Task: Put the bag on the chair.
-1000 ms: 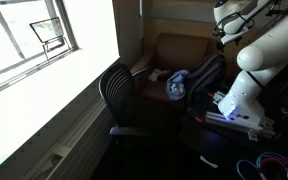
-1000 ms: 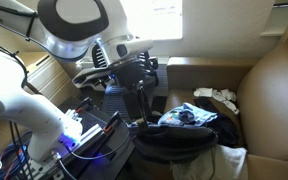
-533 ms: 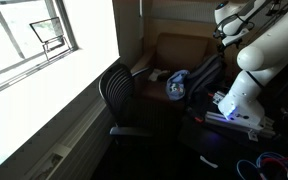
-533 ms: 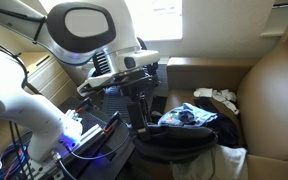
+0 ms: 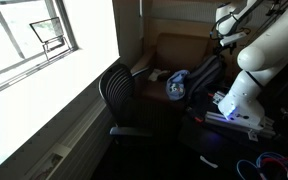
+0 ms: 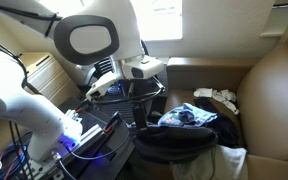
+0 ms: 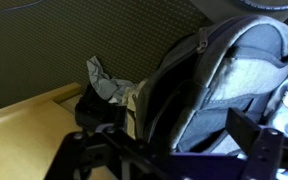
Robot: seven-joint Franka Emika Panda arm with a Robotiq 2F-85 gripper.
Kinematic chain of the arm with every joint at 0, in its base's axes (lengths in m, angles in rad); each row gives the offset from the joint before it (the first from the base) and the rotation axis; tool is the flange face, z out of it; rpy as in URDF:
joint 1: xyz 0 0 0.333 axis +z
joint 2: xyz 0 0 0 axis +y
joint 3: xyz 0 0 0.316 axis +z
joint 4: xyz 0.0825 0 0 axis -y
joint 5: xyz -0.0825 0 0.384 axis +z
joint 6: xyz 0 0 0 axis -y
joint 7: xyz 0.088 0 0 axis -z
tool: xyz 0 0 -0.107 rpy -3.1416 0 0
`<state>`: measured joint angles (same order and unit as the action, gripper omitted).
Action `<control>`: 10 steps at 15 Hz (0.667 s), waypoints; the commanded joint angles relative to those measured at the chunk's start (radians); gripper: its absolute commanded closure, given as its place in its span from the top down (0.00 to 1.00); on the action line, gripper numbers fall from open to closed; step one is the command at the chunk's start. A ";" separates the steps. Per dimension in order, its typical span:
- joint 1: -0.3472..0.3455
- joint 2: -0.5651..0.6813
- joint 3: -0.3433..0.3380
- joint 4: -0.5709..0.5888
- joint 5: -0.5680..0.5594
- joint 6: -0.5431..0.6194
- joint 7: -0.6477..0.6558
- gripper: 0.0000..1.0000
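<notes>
Wrist view really showed the claw: the gripper [image 7: 164, 137] had its two dark fingers [image 7: 84, 140] spread wide with nothing pinched between them, but they were just black silhouettes, cut off at the bottom edge. Right behind them was the backpack [image 7: 219, 75], grey and black, standing roughly upright, its right side just inside the frame. A crumpled pale cloth [image 7: 104, 80] sat just beside it, against a dark textured fabric backdrop I couldn't identify. In both exterior views parts were dim. The backpack [image 6: 179, 142] was a dark lump in front of the brown armchair [image 6: 274, 90], with a blue cloth bundle [image 6: 189, 115] right beside it; couldn't tell if it rested on the seat or the floor. The claw's dark fingers showed below the white robot arm [image 6: 94, 35] there. From further off, the backpack [image 5: 206, 75] was well apart from the black mesh office chair [image 5: 119, 95] near the window [image 5: 29, 35].
</notes>
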<state>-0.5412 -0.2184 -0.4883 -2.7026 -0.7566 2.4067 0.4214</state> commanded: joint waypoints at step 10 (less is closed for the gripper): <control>-0.045 0.096 0.024 -0.017 0.002 0.243 0.275 1.00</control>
<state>-0.5711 -0.1214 -0.4809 -2.7202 -0.7615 2.6501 0.7037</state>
